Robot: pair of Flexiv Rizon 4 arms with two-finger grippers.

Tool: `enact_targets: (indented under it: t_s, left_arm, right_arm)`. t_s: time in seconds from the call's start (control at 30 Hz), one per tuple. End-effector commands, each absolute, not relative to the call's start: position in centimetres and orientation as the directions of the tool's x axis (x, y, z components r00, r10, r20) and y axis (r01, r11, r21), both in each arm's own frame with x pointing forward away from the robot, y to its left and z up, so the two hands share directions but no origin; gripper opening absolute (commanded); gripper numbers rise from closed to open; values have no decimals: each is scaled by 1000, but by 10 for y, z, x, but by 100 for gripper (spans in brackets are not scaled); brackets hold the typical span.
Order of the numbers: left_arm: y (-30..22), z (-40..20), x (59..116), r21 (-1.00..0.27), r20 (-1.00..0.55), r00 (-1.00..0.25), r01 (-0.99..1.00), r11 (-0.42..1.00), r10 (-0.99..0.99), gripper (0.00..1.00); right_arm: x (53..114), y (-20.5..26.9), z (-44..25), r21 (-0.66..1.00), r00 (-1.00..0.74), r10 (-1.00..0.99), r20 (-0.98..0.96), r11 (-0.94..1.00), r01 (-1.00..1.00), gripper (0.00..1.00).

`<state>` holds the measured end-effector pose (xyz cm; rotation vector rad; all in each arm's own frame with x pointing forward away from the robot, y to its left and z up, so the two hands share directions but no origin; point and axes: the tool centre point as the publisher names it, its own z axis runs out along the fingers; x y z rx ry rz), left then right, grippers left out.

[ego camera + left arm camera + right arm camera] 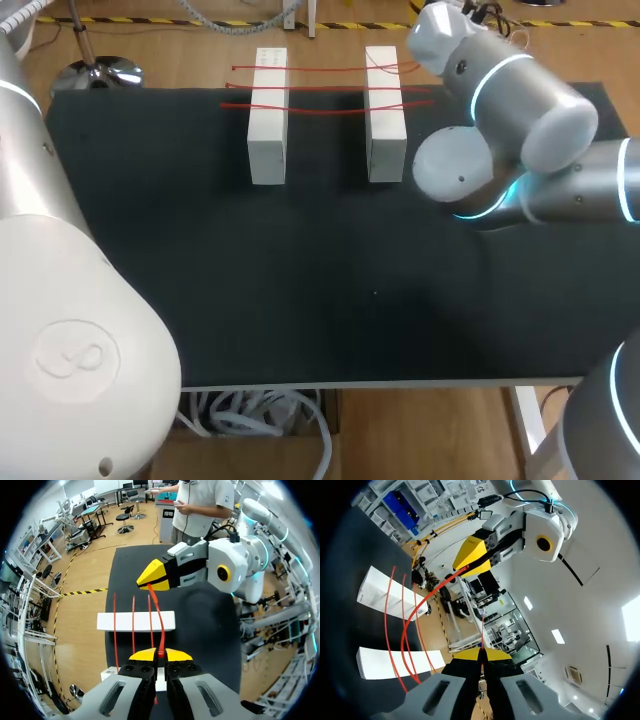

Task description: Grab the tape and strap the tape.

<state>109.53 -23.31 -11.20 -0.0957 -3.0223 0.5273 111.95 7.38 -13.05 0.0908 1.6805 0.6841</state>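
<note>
— Looking down from overhead, your right arm comes in from 3 o'clock. It folds at a bulky elbow over the 2 o'clock part of the worktop and runs on toward 12 o'clock, past the far edge. Your left arm fills the 8 o'clock corner, close under the camera. Both grippers lie outside that view.

— Your wrist cameras give you the rest. Your left gripper has its yellow tips pinched together on the red tape. That strand rises from it, crosses the farther white block and ends at your right gripper, which hangs ahead with its tips closed on the other end.

— Your right wrist view agrees. Its own tips are closed, with a thin red line caught between them. The left gripper sits ahead of it, and a thick red arc of tape drops from that gripper toward the blocks.

— For the blocks, go back to the overhead view. They stand side by side near 12 o'clock on the worktop, the left block at about 11 and the right block at about 1. Their long sides are parallel, with a gap between them.

— Three runs of the tape lie across both tops, stretched from 9 o'clock to 3 o'clock and overhanging each block's outer side.
</note>
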Motion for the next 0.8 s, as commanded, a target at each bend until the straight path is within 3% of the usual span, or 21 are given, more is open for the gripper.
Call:
enact_targets:
  t_s: [0.03,0.37,0.6,0.8]
  left_arm:
    - [-233,-111,1096,-336,64,-995,48,941,74,0]
    - [-233,-111,1096,-336,64,-995,48,941,74,0]
    - [-233,-111,1096,-336,64,-995,48,941,74,0]
    - [-233,-111,1096,-336,64,-995,48,941,74,0]
  right_arm:
    - [1119,77,-129,478,-241,421,-875,832,-282,0]
    - [1119,78,-130,463,-234,407,-883,839,-287,0]
    - [1117,70,-131,268,-27,269,-963,943,-197,0]
    - [1115,67,-138,242,20,244,-969,966,-89,0]
